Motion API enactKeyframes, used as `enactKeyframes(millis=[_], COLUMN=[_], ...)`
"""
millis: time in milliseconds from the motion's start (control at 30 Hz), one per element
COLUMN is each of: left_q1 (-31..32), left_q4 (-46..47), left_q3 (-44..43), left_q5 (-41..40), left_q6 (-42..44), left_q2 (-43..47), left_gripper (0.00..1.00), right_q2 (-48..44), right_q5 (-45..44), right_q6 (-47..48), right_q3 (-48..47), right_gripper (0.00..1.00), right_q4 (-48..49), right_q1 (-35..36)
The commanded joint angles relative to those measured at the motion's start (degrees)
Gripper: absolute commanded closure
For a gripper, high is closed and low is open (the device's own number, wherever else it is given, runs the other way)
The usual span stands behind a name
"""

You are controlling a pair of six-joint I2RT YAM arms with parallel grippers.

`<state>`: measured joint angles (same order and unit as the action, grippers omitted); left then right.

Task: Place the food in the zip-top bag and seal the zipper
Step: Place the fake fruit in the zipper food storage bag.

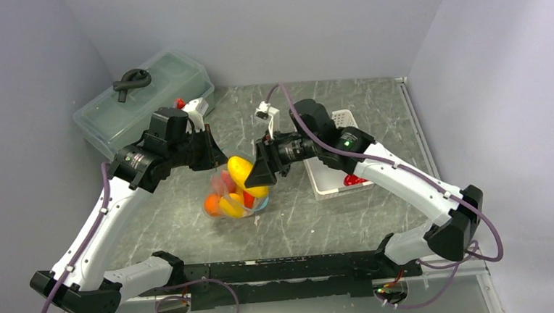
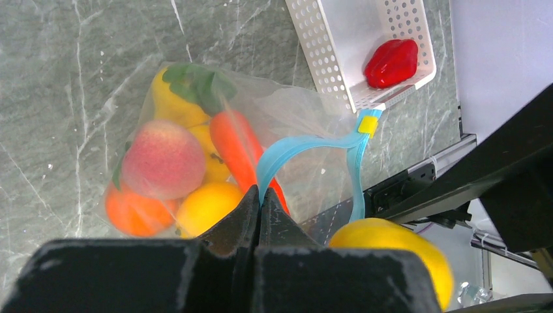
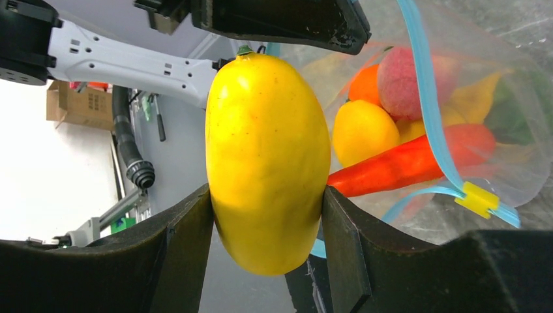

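The clear zip-top bag (image 1: pixel 227 201) hangs mouth-up over the table's middle, with a peach (image 2: pixel 163 158), a carrot (image 2: pixel 235 143), an orange (image 2: pixel 134 212), a lemon (image 2: pixel 207 207) and a green-topped yellow piece (image 2: pixel 186 91) inside. My left gripper (image 2: pixel 261 195) is shut on the teal zipper (image 2: pixel 306 143) at the mouth's far edge. The zipper's yellow slider (image 3: pixel 476 199) sits at one end, and the mouth gapes. My right gripper (image 3: pixel 267 195) is shut on a big yellow mango (image 3: pixel 267 163), held right beside the open mouth (image 1: pixel 245 174).
A white latticed basket (image 1: pixel 327 186) to the right holds a red pepper (image 1: pixel 354 179). A translucent lidded box (image 1: pixel 161 98) stands at the back left with a dark object (image 1: pixel 131 82) on its lid. Grey walls close in on three sides.
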<state>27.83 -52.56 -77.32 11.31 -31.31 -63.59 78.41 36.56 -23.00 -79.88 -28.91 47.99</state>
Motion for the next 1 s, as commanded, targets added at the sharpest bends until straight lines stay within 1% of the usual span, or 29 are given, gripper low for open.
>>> enactKeyframes(millis=[0,233,400,600,733,967], left_q1=[-0.2,-0.2,-0.2,-0.2,-0.2,-0.2], left_q4=[3.3,3.2,3.3,3.0,3.0,2.7], left_q3=[-0.6,-0.9,-0.9,-0.8,-0.6,-0.7], left_q5=[1.1,1.3,1.8,1.9,2.1,2.1], left_q6=[-1.3,-1.2,-1.2,-1.0,-0.8,-0.5], left_q2=[0.3,0.1,-0.1,0.0,0.4,0.4], left_gripper=[1.00,1.00,1.00,1.00,1.00,1.00], right_q2=[1.2,3.3,5.4,8.3,10.6,12.5], right_q5=[-3.3,-11.5,-16.8,-21.3,-22.7,-23.3], right_q6=[-0.3,-0.8,-1.1,-0.9,-0.9,-0.5], right_q3=[-2.5,-2.7,-4.0,-6.3,-8.7,-11.9], right_gripper=[0.76,0.75,0.73,0.66,0.59,0.35], right_q4=[1.7,-0.8,-3.4,-5.9,-7.5,-8.4], right_q1=[1.6,2.9,3.2,3.7,3.8,4.3])
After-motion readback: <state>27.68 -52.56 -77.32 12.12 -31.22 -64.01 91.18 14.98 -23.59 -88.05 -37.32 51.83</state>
